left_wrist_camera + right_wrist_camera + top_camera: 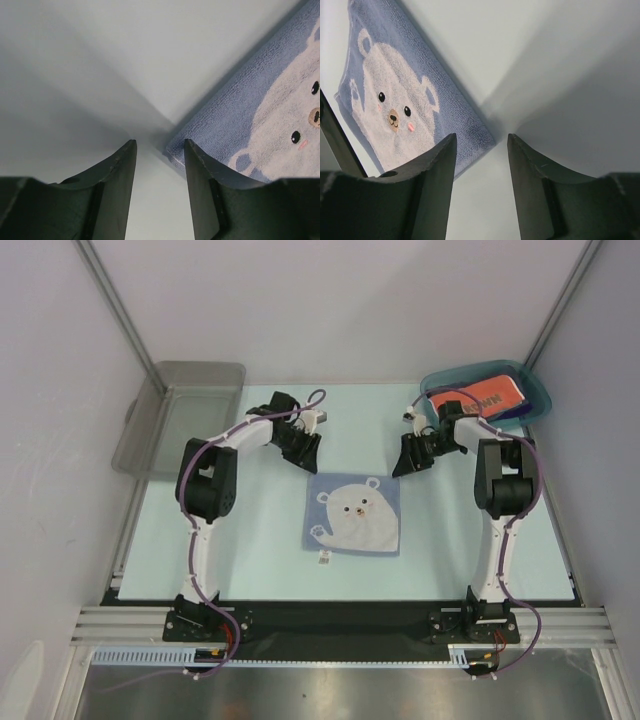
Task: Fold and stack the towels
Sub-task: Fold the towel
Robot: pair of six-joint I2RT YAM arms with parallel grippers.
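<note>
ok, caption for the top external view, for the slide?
Left gripper and right gripper open at the far corners of a flat bear-print towel; orange towel in the teal bin.

A pale green table (260, 560) fills the middle. A see-through grey bin (150, 430) sits at its far left corner, by the wall. A blue-green bin (541, 400) sits at the far right corner. A silver metal rail (120, 623) runs along the near edge.

light: bright, diffuse | shadows: soft, on table (560, 75) | focus: wrist views slightly soft
</note>
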